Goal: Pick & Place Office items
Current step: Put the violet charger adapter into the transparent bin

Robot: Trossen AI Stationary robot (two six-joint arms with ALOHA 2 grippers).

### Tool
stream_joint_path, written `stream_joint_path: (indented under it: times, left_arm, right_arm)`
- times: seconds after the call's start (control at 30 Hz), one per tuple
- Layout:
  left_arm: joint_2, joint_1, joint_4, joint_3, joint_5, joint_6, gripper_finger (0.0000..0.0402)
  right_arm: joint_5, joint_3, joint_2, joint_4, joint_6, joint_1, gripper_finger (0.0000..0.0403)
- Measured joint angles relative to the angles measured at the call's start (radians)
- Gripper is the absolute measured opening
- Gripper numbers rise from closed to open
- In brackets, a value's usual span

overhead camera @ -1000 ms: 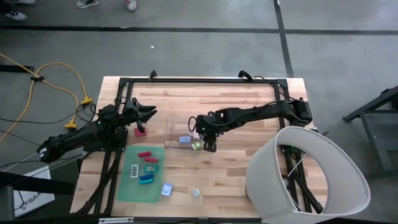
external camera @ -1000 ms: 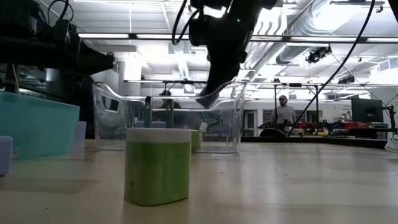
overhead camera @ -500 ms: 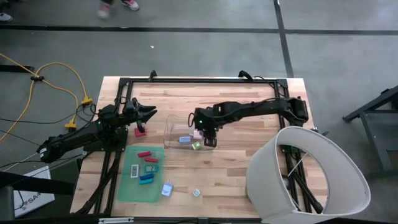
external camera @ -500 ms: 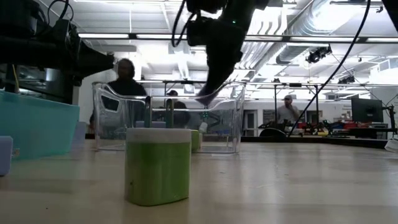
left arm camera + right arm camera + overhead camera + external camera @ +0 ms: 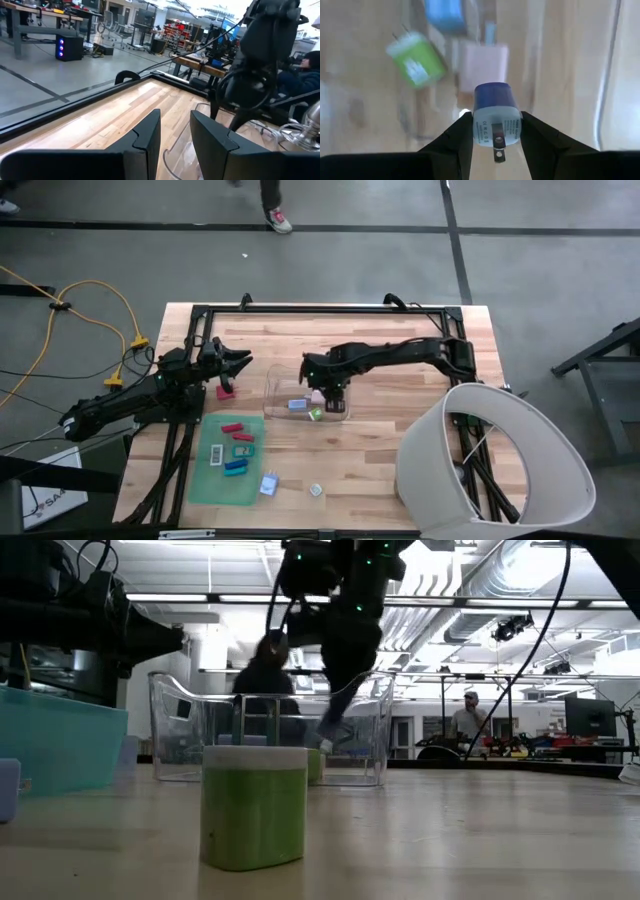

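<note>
Right gripper (image 5: 492, 131): clamping blue plug block (image 5: 493, 107) by flat sides, over clear bin (image 5: 275, 388).
Handling: probably proving light, rigid, slick.
Left gripper (image 5: 174, 134): waiting, slightly parted, empty.

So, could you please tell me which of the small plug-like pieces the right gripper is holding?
The blue plug block, clamped in the right gripper; green and pink lie below.

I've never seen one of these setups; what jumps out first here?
The right gripper stands out, holding a small blue plug-like piece over the clear bin at mid-table, where green, pink and blue pieces already lie. More small pieces sit in a green bin near the front left, and the left gripper waits beside it.
</note>
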Motion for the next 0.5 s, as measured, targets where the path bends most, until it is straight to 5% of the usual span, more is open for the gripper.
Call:
stream_joint_path:
  times: [0.5]
  left_arm:
    - [0.009,-0.001,0.005,0.0,0.001,0.0,0.0102]
  right_arm:
    - [-0.077,-0.001,0.057,-0.06,0.034,0.007,0.013]
